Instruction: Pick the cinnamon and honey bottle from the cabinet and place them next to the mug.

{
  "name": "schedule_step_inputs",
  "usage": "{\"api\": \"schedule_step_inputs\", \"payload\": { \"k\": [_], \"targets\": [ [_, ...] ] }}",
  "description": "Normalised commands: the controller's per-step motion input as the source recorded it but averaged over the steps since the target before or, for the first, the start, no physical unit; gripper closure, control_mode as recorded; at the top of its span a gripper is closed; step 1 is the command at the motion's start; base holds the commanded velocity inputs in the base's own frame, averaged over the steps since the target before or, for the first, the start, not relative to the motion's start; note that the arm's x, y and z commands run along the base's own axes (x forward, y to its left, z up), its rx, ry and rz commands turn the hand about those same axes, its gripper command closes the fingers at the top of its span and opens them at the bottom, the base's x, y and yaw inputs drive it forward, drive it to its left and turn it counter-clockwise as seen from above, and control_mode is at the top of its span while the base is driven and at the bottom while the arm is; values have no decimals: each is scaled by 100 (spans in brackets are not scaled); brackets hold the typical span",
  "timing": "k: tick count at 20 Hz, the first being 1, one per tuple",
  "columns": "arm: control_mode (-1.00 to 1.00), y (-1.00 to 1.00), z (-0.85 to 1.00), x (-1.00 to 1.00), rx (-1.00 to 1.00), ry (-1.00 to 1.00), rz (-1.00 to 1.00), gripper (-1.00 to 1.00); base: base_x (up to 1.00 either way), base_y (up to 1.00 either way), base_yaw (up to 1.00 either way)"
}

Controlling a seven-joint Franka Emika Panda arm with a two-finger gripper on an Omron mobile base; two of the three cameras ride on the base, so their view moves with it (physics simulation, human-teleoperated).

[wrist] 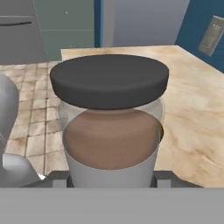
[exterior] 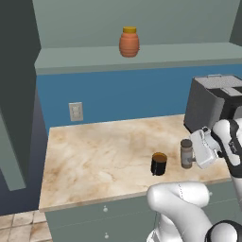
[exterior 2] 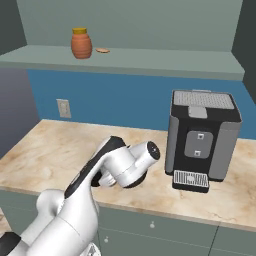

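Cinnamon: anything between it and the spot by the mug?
Nothing visible. The gripper is shut on the cinnamon, just right of the mug in the left base view, with only bare counter between them.

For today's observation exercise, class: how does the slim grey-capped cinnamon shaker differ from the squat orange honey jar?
The slim cinnamon shaker with a dark grey cap is tall and narrow; the squat ribbed orange honey jar with a yellow lid is rounded. The shaker sits low at the marble counter beside the black mug, gripped by the gripper; the jar stands free on the cabinet shelf. Both are upright and capped.
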Motion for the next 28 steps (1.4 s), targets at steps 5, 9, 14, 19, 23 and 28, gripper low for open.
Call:
{"api": "schedule_step_inputs", "payload": {
  "k": [5, 9, 14, 19, 23, 28],
  "targets": [
    [-100, 0, 0, 26, 0, 0, 0, 100, 0, 0, 0],
    [-100, 0, 0, 23, 0, 0, 0, 100, 0, 0, 0],
    [-100, 0, -8, 9, 2, 0, 0, 100, 0, 0, 0],
    [-100, 0, -5, 0, 13, 0, 0, 100, 0, 0, 0],
    [-100, 0, -7, 1, 14, 0, 0, 100, 0, 0, 0],
    [-100, 0, -9, 2, 11, 0, 0, 100, 0, 0, 0]
  ]
}}
